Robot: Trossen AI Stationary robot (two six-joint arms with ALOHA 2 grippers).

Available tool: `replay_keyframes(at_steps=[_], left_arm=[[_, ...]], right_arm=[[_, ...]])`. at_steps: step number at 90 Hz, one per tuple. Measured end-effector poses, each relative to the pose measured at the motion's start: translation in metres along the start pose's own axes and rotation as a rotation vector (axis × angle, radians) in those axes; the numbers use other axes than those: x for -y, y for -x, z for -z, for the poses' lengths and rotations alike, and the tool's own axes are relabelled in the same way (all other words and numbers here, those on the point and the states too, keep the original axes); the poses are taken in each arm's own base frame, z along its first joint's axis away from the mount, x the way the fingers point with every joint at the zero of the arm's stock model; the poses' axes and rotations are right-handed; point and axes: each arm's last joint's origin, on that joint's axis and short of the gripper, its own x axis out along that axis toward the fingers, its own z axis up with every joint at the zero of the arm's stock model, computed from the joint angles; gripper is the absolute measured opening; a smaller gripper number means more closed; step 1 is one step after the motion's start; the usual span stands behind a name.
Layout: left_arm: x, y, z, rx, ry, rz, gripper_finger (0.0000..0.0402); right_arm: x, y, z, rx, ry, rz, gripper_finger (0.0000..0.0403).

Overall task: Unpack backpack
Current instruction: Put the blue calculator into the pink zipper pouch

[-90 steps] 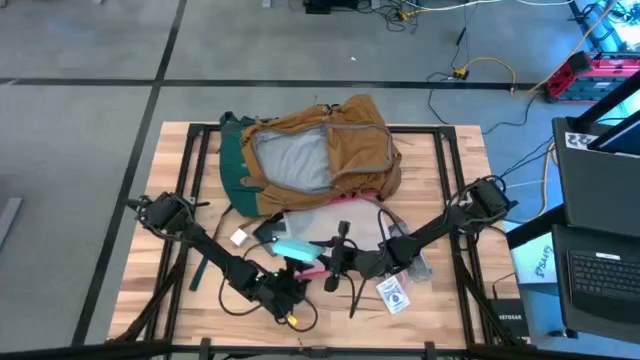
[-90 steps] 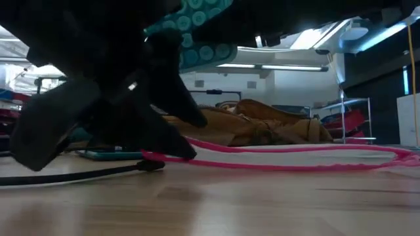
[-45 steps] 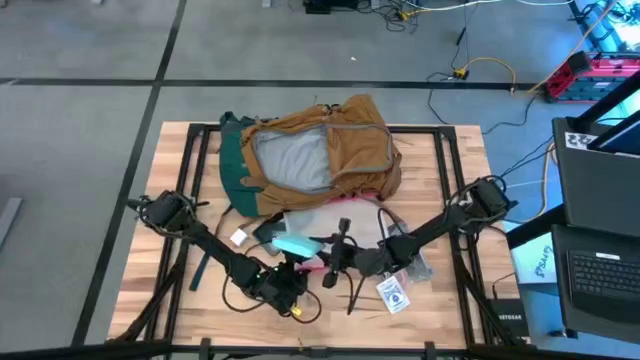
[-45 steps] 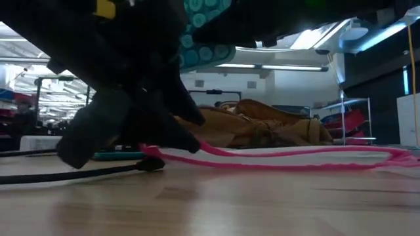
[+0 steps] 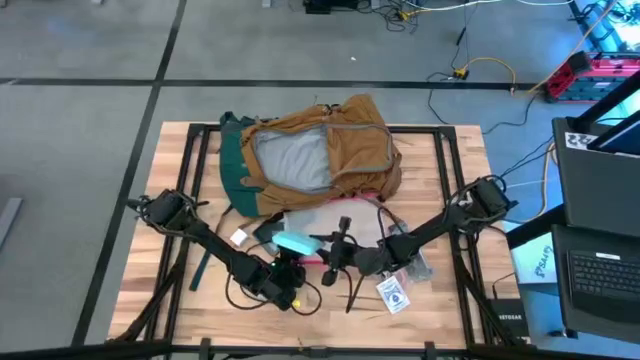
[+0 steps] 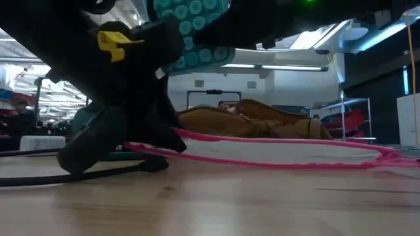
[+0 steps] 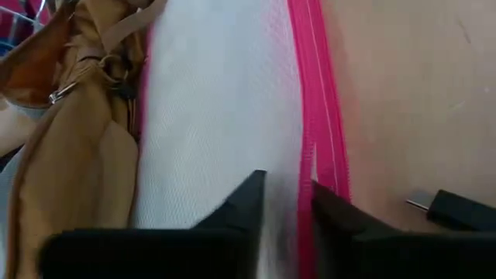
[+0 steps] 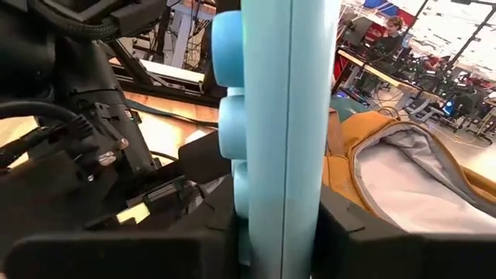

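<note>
— At the near edge of the table (image 5: 455,160), what has been altered in the last second?

— The left gripper (image 5: 287,270) has been brought in from the table's front toward the clear pouch (image 5: 322,222). Its fingers (image 7: 240,203) are now pinched narrowly on the pouch's pink zip edge (image 7: 311,93). In the low view that edge is seen raised at the gripper's end, where it lay flatter a moment ago.

— And the right gripper (image 8: 279,213)?

— It has hardly been moved. It is clamped on a light blue knobbed item (image 8: 271,93), held just above the pouch, beside the left gripper.

— Where is the backpack (image 5: 320,150) to be found?

— It is left at the far middle of the table with its mouth open and the grey lining exposed. The pouch lies just in front of it, touching it or nearly so.

— What is meant for the task?

— It is judged that unpacking is well advanced: several things are already outside, and the pouch seems about to be dragged clear.

— What cannot be made out?

— The pack's interior is only partly seen, so remaining contents cannot be ruled out. Much of the low view is blocked by the arms, and the blue item cannot be identified.
</note>
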Motion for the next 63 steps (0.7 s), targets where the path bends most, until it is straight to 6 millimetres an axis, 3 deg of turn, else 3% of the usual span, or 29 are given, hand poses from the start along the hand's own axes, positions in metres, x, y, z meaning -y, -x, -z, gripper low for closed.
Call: replay_keyframes(at_steps=[5, 13, 37, 63], left_arm=[[0.000, 0.000, 0.000, -0.001, -0.002, -0.002, 0.0014], [0.000, 0.000, 0.001, -0.002, -0.006, -0.015, 0.0004], [0.004, 0.012, 0.003, 0.024, -0.040, -0.120, 0.0000], [-0.007, 0.040, -0.008, 0.097, -0.002, -0.182, 0.0000]], right_arm=[[0.000, 0.000, 0.000, 0.000, 0.003, 0.003, 0.0076], [-0.001, 0.001, -0.002, 0.007, 0.020, 0.016, 0.0076], [-0.010, 0.021, -0.018, 0.050, 0.025, -0.038, 0.0076], [-0.039, 0.055, -0.025, 0.093, 0.056, -0.177, 0.0076]])
